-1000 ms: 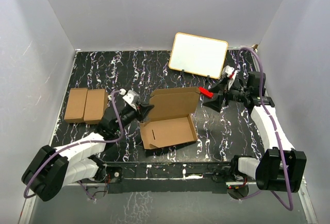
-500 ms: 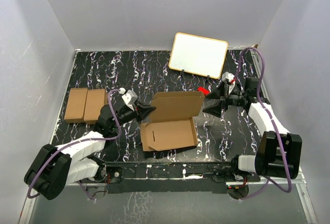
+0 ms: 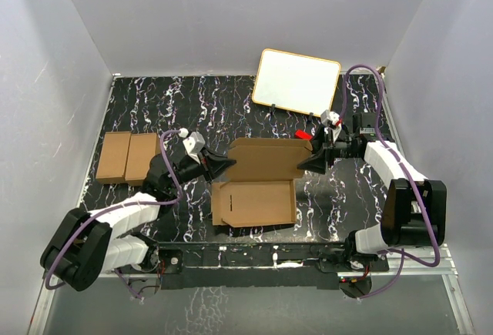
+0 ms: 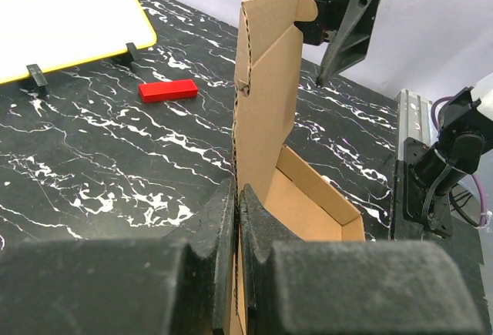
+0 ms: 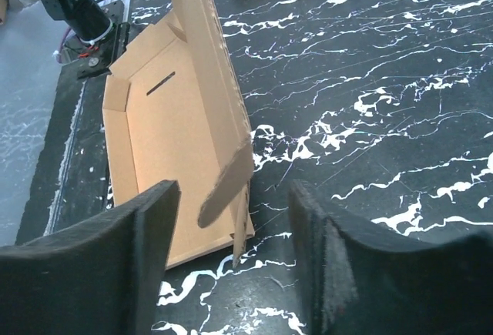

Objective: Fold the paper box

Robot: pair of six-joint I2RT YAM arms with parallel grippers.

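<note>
Right gripper [image 5: 231, 200]: spread wide, dark foam-padded fingers [image 5: 115, 258] straddling the right end of the raised lid of the paper box [image 5: 173, 131], apparently without pressing on it, though hard to be sure from the wrist view. Left gripper [image 4: 236, 204]: pressed together, pinching the lid's opposite end at the lower centre of its own frame. Box position: centre of the top view, shallow tray flat on the black white-veined table [image 3: 192, 104], lid standing near upright from the tray's far crease. Long axis of lid and tray: left to right across the top view, one gripper at each end, right one nearer the rounded tab at the lid's free corner. Likely next move, judging by the task: closing the right gripper on the lid's right end, then letting go with the left, the lid still raised. Material: plain brown corrugated card, matte, stiff, sharply creased, perforated along one fold, low walls round the tray, thin slit [image 5: 160, 83] cut in its floor. Elsewhere in the top view: small red block [image 3: 303, 134] just above the lid, white board [image 3: 296, 81] with yellow rim at upper right, twin brown cartons [image 3: 129, 157] at far left, well apart.
</note>
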